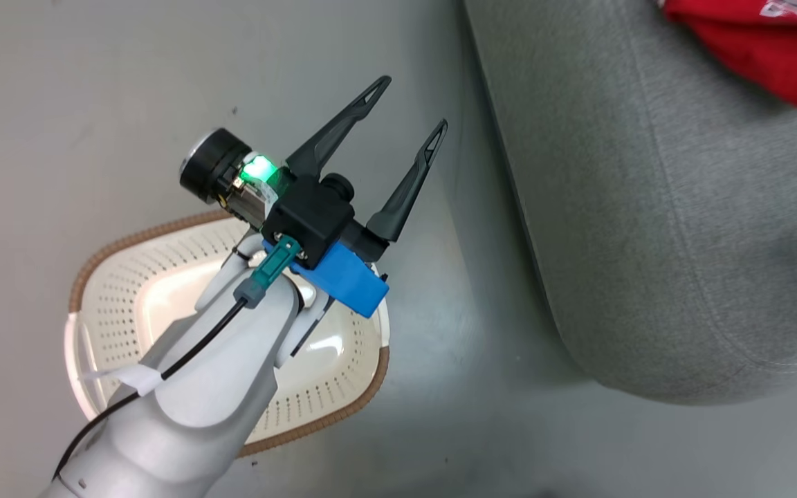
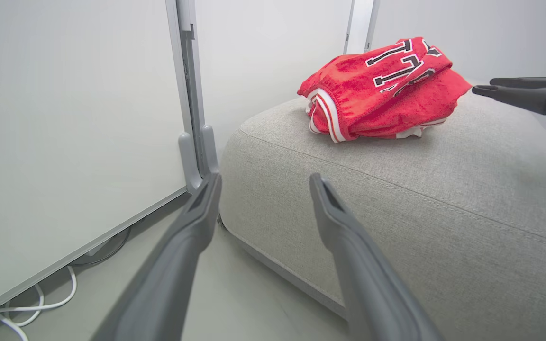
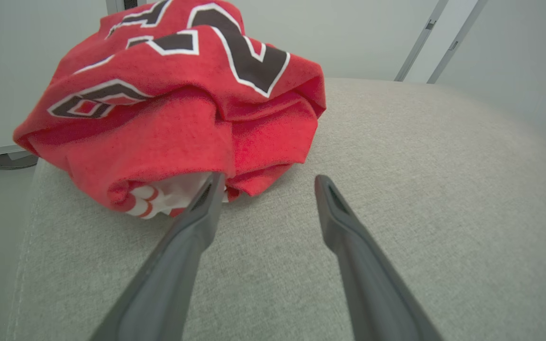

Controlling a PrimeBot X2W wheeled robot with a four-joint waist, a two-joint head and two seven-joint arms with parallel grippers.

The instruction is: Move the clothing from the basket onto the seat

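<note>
Clothing (image 3: 173,109) check: nearest, the left gripper (image 1: 414,102) stands wide over the rim of the basket (image 1: 343,408), pale floor bare (arm (image 1: 218,387) hides part). Beyond, red clothing lies heaped on the grey seat (image 3: 420,189), right gripper (image 3: 268,179) gaping, one fingertip (image 3: 213,187) at its edge.

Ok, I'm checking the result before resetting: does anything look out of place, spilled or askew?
Nothing is spilled or damaged. The clothing sits on the seat as a crumpled, unfolded heap near one edge. The basket stands upright, and what shows of its inside is bare.
</note>
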